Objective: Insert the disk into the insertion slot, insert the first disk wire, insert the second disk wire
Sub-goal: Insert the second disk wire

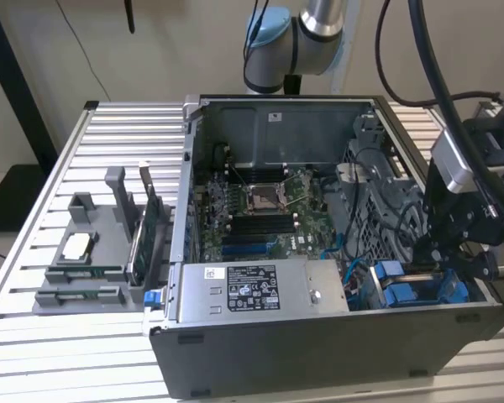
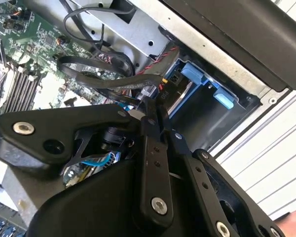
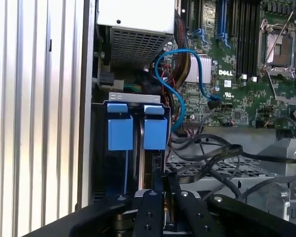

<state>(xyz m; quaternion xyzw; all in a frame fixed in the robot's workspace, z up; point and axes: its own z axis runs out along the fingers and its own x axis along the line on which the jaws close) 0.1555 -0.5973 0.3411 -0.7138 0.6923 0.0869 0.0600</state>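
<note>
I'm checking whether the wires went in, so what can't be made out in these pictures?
- Claw tips: its own links cover them in both wire views, so grip unclear.
- Disk connector end: behind the claw in the first wrist view.
- Disk bay in the exterior view: the arm blocks part of it.

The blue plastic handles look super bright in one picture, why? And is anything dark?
In the first wrist view, light falls straight on the blue carrier handles, so they glow, while the bay beneath them lies in shadow. In the second wrist view the black gripper looms dark up close. In the exterior view, the case's front wall is shaded.
</note>
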